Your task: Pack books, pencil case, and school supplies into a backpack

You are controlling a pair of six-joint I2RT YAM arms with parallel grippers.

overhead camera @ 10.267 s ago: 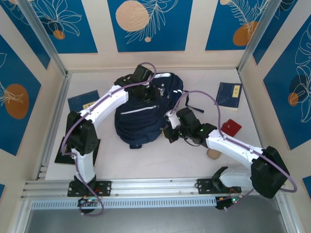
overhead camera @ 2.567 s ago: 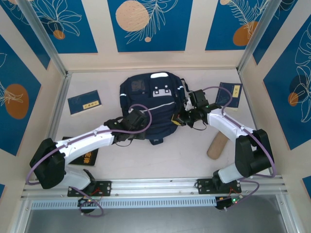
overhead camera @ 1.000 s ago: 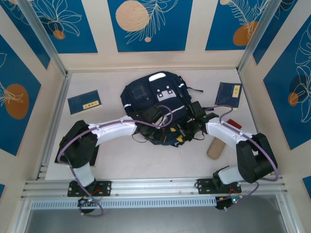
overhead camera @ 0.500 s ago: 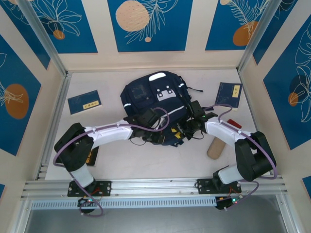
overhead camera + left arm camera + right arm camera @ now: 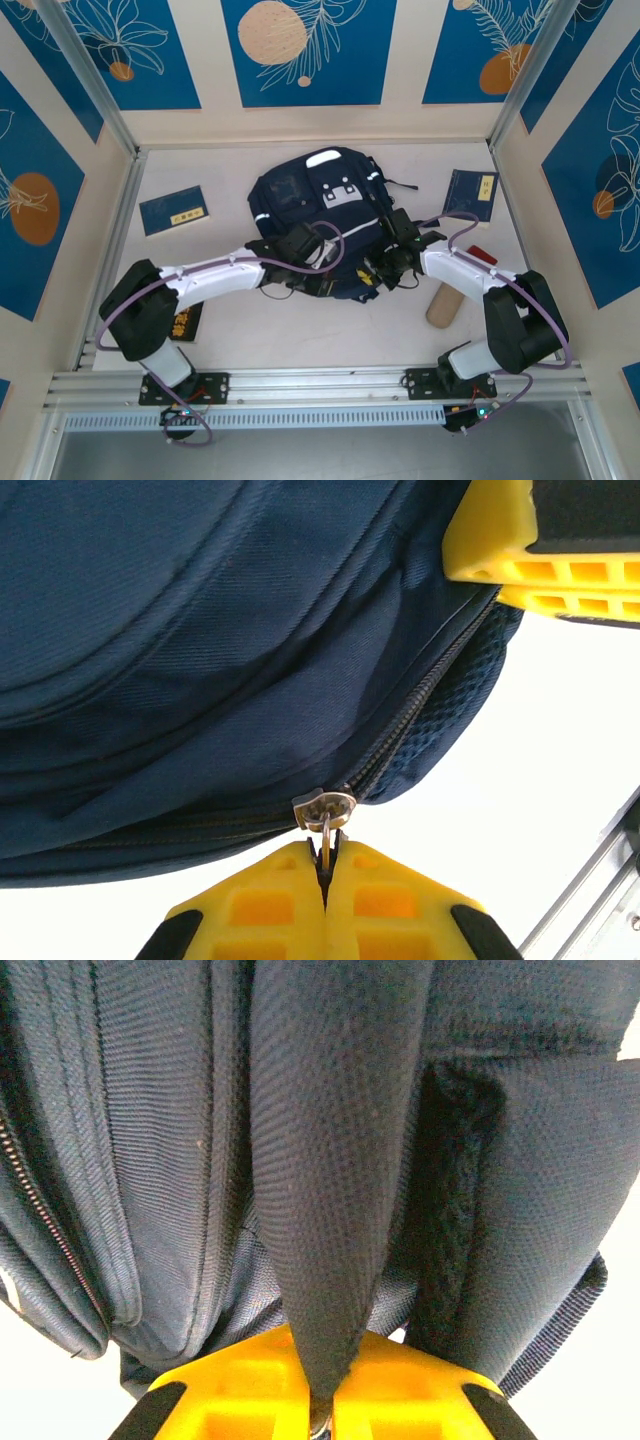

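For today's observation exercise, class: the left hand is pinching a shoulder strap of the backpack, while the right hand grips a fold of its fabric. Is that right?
Not quite. The left hand is pinching the zip pull of the backpack, not a shoulder strap; the left wrist view shows this. The right hand does grip a fold of its fabric.

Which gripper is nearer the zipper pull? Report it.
Left. The left gripper has its jaws shut on the zipper pull; the right gripper clamps a fold of the backpack farther along.
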